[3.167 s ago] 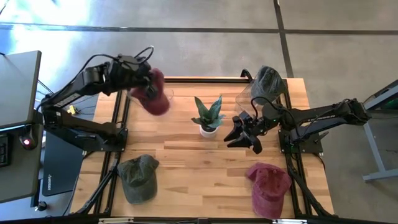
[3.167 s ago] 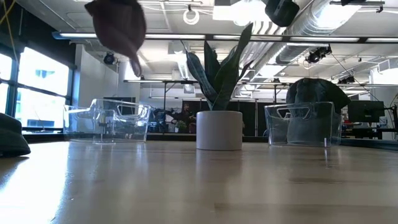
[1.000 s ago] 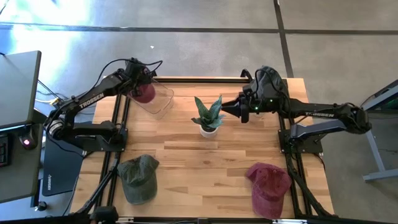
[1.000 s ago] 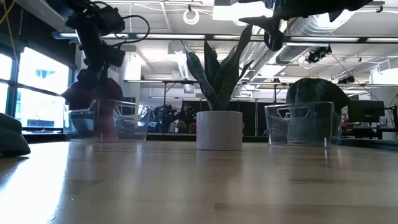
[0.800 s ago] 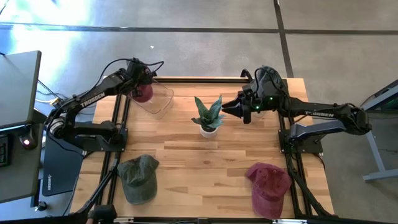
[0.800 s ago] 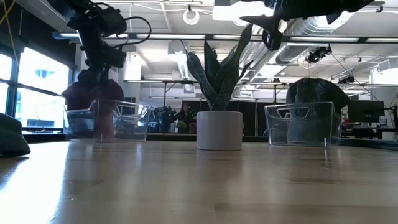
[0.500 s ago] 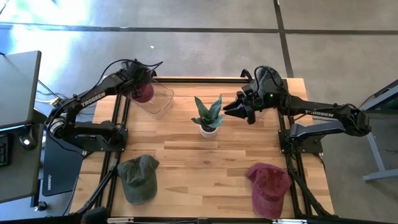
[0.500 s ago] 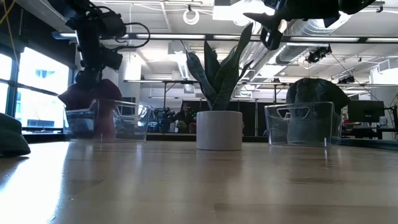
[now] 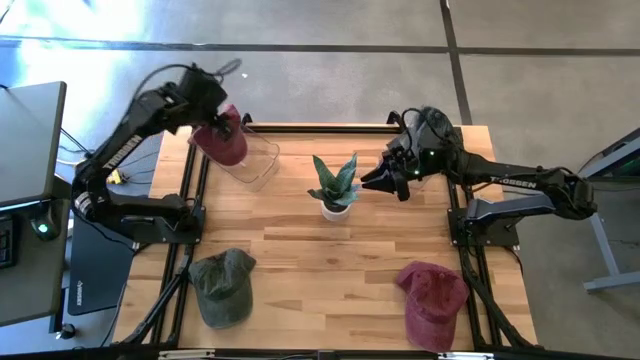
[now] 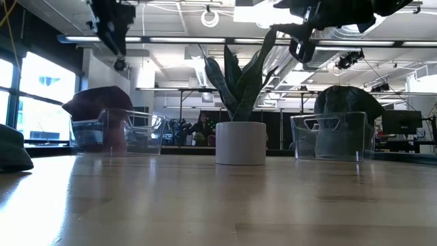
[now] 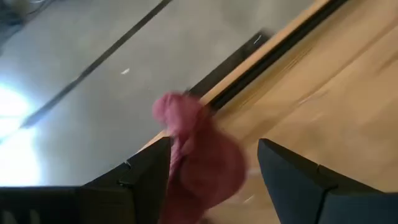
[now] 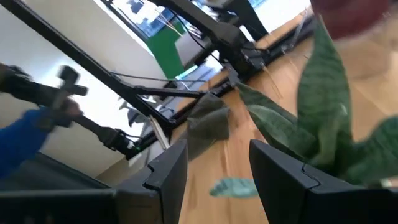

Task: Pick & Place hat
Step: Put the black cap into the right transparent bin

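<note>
A maroon hat [image 9: 228, 143] lies in the clear bin [image 9: 258, 160] at the table's far left, its crown rising above the bin's rim [image 10: 95, 102]. My left gripper [image 9: 212, 100] hangs open above it, clear of it in the low view [image 10: 113, 31]; in the left wrist view the hat [image 11: 202, 155] shows below the spread fingers. My right gripper [image 9: 385, 180] hovers open beside the potted plant [image 9: 335, 188], holding nothing. A green hat [image 9: 222, 286] rests at the near left and another maroon hat [image 9: 435, 302] at the near right.
A second clear bin [image 10: 333, 137] at the far right holds a dark green hat [image 9: 432, 130]. The plant in its white pot [image 10: 240, 142] stands mid-table, its leaves [image 12: 323, 93] close to my right gripper. Bare wood lies in the middle and near part of the table.
My left gripper has opened and let go of the maroon hat, then risen above the far left bin. The hat stays in the bin.
</note>
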